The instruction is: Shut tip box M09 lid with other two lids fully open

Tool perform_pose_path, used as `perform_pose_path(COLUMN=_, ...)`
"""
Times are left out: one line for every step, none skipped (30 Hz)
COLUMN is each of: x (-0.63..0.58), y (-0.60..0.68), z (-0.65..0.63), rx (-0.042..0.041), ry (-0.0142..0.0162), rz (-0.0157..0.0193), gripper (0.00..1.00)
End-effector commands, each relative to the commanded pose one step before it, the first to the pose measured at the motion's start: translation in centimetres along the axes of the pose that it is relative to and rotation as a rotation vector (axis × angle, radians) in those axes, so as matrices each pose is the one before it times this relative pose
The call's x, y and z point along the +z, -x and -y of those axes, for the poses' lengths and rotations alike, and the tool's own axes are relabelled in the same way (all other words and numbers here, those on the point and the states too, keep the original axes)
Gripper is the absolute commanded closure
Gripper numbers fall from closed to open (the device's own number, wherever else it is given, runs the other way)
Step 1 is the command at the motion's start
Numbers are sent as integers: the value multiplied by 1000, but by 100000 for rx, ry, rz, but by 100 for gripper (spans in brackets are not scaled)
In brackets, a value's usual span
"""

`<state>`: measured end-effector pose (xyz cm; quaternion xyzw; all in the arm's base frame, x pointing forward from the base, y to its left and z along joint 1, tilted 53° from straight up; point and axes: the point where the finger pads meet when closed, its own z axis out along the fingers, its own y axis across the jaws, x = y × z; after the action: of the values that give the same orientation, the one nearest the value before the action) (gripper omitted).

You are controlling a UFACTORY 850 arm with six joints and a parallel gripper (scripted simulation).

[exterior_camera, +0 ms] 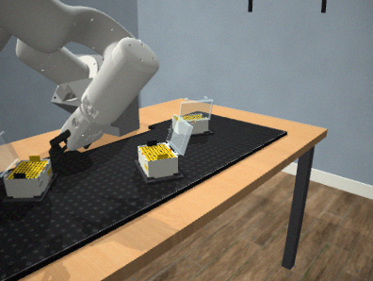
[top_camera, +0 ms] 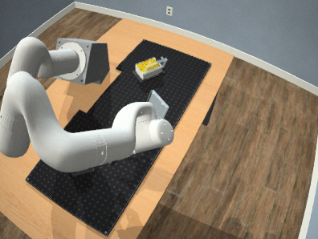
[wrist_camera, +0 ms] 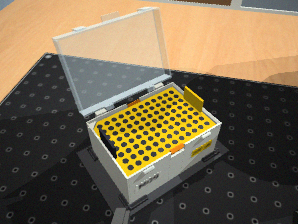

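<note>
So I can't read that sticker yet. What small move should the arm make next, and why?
Probably ease the wrist camera lower and nearer the front wall of the tip box. Its white sticker shows in the wrist view but is too blurred to read. The lid stands open, and the gripper, open and empty, hovers beside it, so identify the box before pressing anything.

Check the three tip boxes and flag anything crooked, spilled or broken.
Nothing stands out. The near box sits square in its holder with its clear lid raised. The middle box and far box also sit flat with lids up. No spilled tips show. The open claw holds nothing.
</note>
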<state>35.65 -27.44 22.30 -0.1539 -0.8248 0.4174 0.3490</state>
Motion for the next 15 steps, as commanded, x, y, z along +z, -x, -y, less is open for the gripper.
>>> perform_pose_path(x=1627, y=1767, z=30, rx=73, ry=-44, rz=84, gripper=0)
perform_pose_path(x=354, y=353, z=0, rx=0, ry=-1, rz=0, gripper=0)
perform_pose_path(x=354, y=353, z=0, rx=0, ry=-1, rz=0, gripper=0)
perform_pose_path(x=354, y=353, z=0, rx=0, ry=-1, rz=0, gripper=0)
perform_pose_path(x=0, y=0, z=0, rx=0, ry=0, rz=0, gripper=0)
perform_pose_path(x=0, y=0, z=0, rx=0, ry=0, rz=0, gripper=0)
perform_pose_path(x=353, y=355, z=0, rx=0, ry=-1, rz=-1, gripper=0)
perform_pose_path(x=354, y=353, z=0, rx=0, ry=-1, rz=0, gripper=0)
perform_pose_path(x=354, y=353, z=0, rx=0, ry=-1, rz=0, gripper=0)
perform_pose_path(x=354, y=353, z=0, rx=0, ry=-1, rz=0, gripper=0)
perform_pose_path(x=354, y=353, z=0, rx=0, ry=-1, rz=0, gripper=0)
perform_pose_path(x=354, y=353, z=0, rx=0, ry=-1, rz=0, gripper=0)
perform_pose_path(x=354, y=353, z=0, rx=0, ry=-1, rz=0, gripper=0)
perform_pose_path(x=354, y=353, z=0, rx=0, ry=-1, rz=0, gripper=0)
perform_pose_path(x=354, y=353, z=0, rx=0, ry=-1, rz=0, gripper=0)
